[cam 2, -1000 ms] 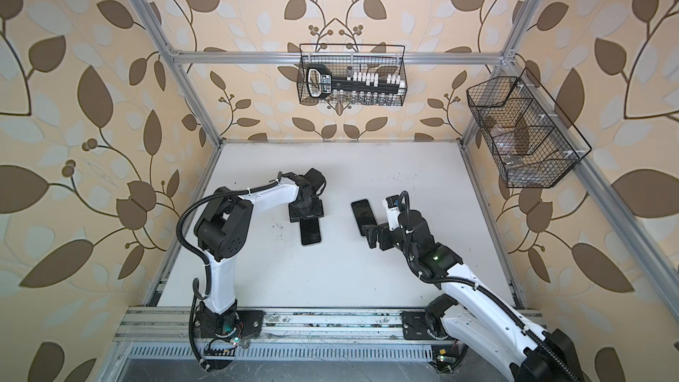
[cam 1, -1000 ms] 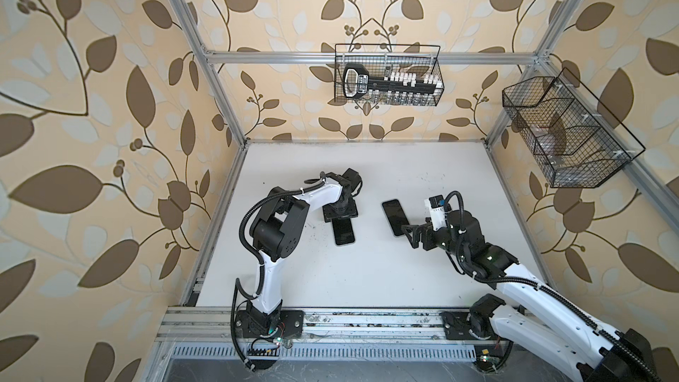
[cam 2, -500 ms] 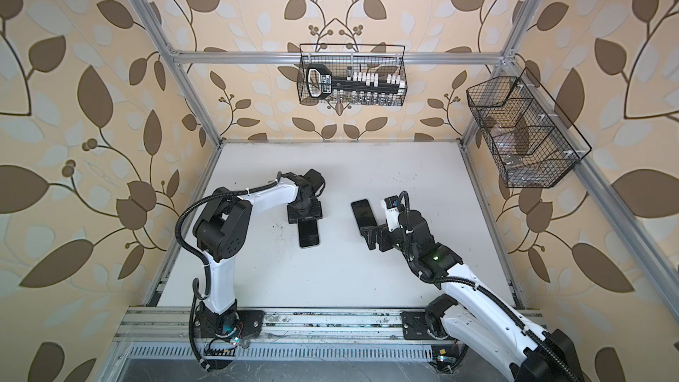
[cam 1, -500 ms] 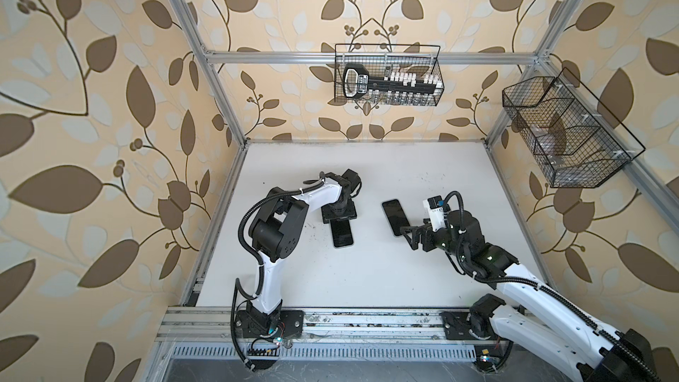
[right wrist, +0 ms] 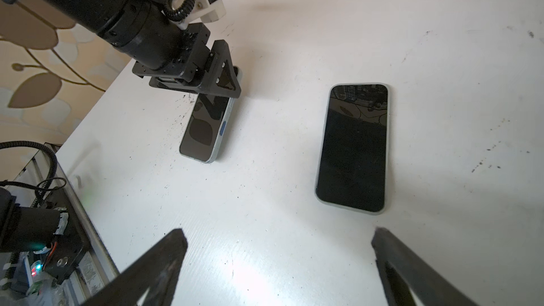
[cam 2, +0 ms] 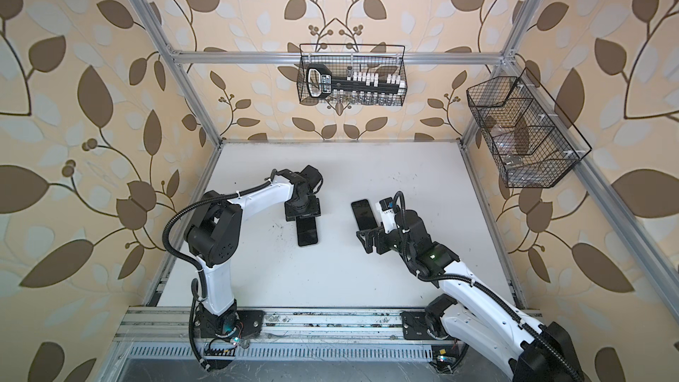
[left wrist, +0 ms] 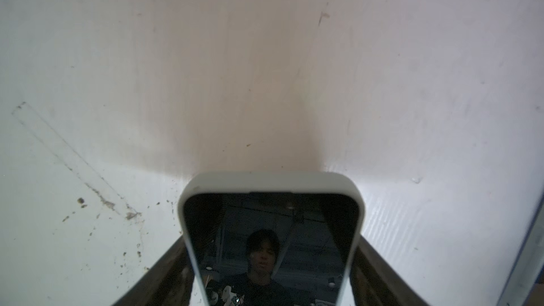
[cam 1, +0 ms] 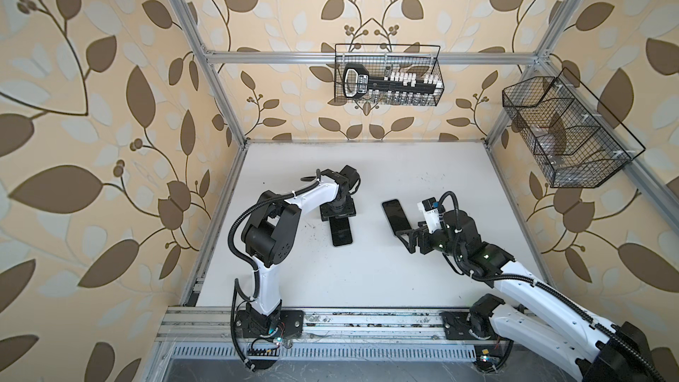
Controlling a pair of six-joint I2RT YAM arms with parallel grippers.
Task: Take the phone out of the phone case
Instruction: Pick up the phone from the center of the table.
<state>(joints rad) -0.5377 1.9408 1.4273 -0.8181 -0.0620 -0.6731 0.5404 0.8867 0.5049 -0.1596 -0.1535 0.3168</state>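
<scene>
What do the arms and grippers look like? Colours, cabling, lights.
Both arms match: the left arm and right arm have white links, black joint housings and black corrugated cable conduit zip-tied alongside. Left gripper and right gripper have black triangular open-frame fingers. A white camera mount sits at each wrist; a green LED glows on the right arm.

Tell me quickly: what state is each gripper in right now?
Left gripper: jaws closed on the sides of the cased phone.
Right gripper: jaws open, holding nothing.
</scene>
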